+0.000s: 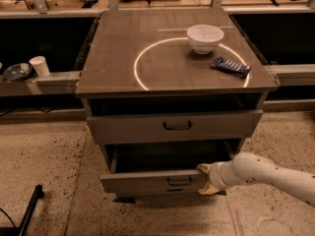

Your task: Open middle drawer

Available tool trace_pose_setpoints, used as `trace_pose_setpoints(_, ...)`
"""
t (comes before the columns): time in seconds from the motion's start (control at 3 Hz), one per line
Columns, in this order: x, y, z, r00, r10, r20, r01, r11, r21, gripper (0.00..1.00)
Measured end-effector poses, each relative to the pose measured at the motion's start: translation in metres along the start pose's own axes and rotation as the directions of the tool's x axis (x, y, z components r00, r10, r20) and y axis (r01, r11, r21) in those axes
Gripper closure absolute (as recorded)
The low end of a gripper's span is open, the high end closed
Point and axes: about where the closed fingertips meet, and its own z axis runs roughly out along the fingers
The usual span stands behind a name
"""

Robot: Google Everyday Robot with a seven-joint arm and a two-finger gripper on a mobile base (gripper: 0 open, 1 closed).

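The grey cabinet has three drawers. The middle drawer point(147, 182) is pulled well out, and its front panel stands forward of the top drawer point(138, 128). Its small black loop handle point(178, 181) is in the middle of the front. My gripper point(204, 179), on a white arm coming in from the right, is at the right end of the middle drawer's front, just right of the handle and touching the panel. The bottom drawer is hidden under the pulled-out middle drawer.
On the cabinet top point(123, 63) stand a white bowl point(204, 37) and a dark blue packet point(230, 66). A paper cup point(39, 66) and a dish point(17, 72) sit on a ledge at the left. A black rod point(29, 208) lies on the floor at bottom left.
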Motion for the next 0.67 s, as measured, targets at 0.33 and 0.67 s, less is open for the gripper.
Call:
trace_pose_setpoints(0.33,-0.0014,0.0136,0.0035,1.000,0.005,0.003,-0.005,0.9998,-0.020,0.20)
trace_pose_setpoints(0.67,-0.0014,0.0136,0.0035,1.000,0.005,0.003,-0.005,0.9998,-0.020,0.01)
